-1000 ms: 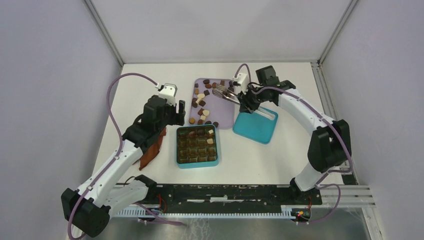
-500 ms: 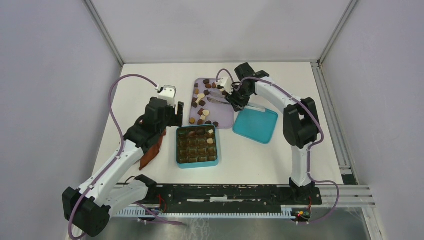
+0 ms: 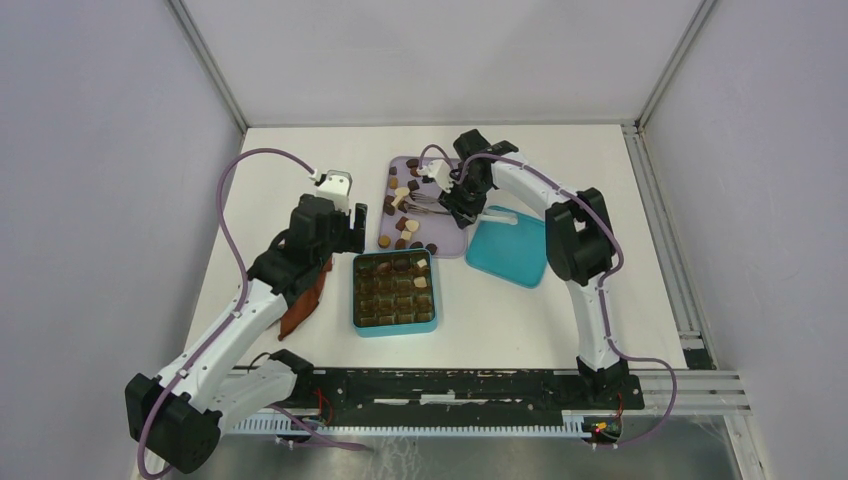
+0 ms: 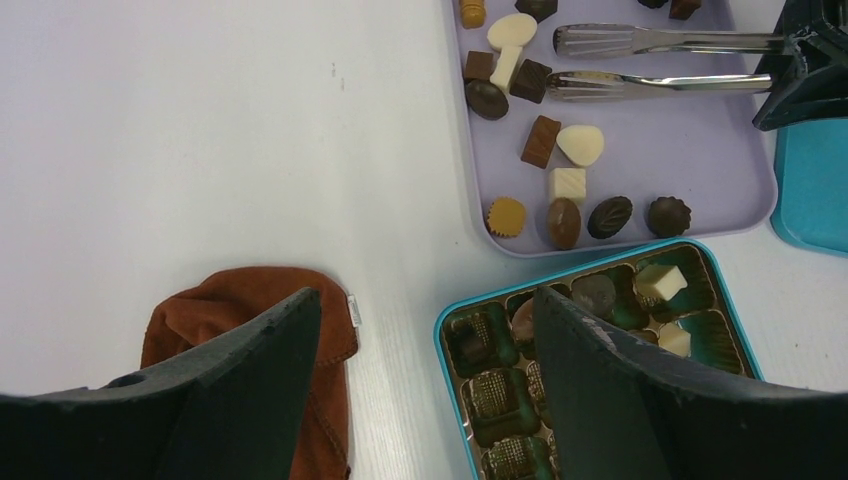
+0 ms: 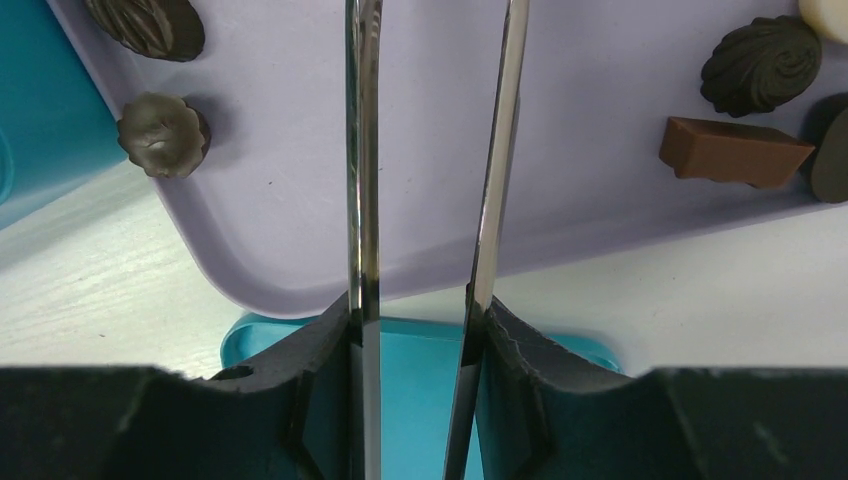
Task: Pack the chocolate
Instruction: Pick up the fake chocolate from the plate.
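Observation:
Chocolate pieces point(image 3: 404, 205), dark, mid brown and cream, lie scattered on a lilac tray point(image 3: 450, 236). A few more sit in the cells of the open teal box point(image 3: 355, 300). My right gripper point(image 3: 458, 200) is shut on metal tongs point(image 3: 425, 203), which reach left over the tray. In the left wrist view the tongs point(image 4: 650, 62) have their tips apart and empty beside a dark square piece. In the right wrist view my gripper point(image 5: 420, 320) clamps both tong arms point(image 5: 362, 150). My left gripper point(image 3: 345, 228) is open and empty above the table, left of the box point(image 4: 450, 320).
The teal lid point(image 3: 510, 250) lies right of the tray, under my right wrist. A reddish-brown cloth point(image 3: 305, 300) lies left of the box, below my left arm. White walls enclose the table on three sides.
My right arm has come down and a little left with the tongs, still over the lilac tray. The left arm has not moved.

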`<action>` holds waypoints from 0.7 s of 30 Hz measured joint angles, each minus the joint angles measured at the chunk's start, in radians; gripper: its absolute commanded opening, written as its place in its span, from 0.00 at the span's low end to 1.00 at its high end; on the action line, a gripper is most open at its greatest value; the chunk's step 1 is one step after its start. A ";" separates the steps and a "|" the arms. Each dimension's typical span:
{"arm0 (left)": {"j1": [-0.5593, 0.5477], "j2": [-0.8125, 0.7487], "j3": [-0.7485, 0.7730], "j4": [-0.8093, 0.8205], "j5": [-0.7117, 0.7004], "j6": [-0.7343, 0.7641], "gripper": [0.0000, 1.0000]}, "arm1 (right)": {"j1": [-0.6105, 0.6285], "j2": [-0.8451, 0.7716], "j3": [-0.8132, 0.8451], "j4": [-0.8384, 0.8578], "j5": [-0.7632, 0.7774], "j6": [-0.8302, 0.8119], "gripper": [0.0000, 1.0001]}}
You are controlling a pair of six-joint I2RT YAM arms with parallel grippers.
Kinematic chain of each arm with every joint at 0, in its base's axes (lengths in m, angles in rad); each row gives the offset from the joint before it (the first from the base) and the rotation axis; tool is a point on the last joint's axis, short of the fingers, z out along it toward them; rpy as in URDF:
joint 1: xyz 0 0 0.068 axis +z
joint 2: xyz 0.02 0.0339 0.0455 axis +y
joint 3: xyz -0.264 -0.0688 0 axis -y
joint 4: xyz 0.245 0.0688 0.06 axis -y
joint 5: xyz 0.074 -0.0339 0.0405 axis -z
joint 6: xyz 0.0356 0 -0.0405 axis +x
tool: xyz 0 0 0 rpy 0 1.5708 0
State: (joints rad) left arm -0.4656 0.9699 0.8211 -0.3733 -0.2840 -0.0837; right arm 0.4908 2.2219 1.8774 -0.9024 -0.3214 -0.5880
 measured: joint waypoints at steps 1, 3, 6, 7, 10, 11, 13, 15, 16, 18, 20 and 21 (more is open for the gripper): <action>0.000 0.000 0.000 0.000 0.002 0.000 0.82 | 0.000 0.004 0.002 0.000 -0.002 0.001 0.44; 0.000 0.000 0.000 0.000 0.003 0.000 0.82 | 0.000 0.010 0.006 -0.004 -0.010 0.005 0.45; 0.000 0.001 0.000 0.000 0.005 0.000 0.82 | 0.000 0.025 0.020 -0.006 -0.021 0.010 0.46; 0.000 0.002 0.000 0.000 0.006 0.000 0.82 | 0.000 0.032 0.026 -0.007 -0.025 0.013 0.46; 0.000 0.005 0.000 0.000 0.007 0.001 0.82 | 0.003 0.051 0.045 -0.010 -0.037 0.019 0.46; 0.002 0.006 0.000 0.000 0.008 0.001 0.82 | 0.006 0.058 0.053 -0.010 -0.039 0.022 0.47; 0.005 0.007 0.000 0.000 0.011 0.001 0.82 | 0.010 0.071 0.067 -0.012 -0.042 0.028 0.47; 0.006 0.008 0.000 0.000 0.015 0.002 0.82 | 0.014 0.084 0.082 -0.013 -0.042 0.037 0.47; 0.006 0.008 0.000 0.000 0.016 0.003 0.82 | 0.016 0.089 0.088 -0.012 -0.041 0.042 0.47; 0.006 0.008 0.000 0.000 0.022 0.005 0.82 | 0.019 0.097 0.097 -0.013 -0.040 0.046 0.47; 0.006 0.008 0.000 0.000 0.024 0.011 0.82 | 0.021 0.102 0.101 -0.012 -0.040 0.051 0.45; 0.006 0.009 0.000 0.000 0.024 0.013 0.82 | 0.023 0.102 0.101 -0.013 -0.039 0.053 0.44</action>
State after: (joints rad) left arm -0.4595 0.9787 0.8211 -0.3733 -0.2600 -0.0704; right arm 0.5140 2.3241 1.9781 -0.9154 -0.3607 -0.5354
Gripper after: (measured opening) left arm 0.823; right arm 0.471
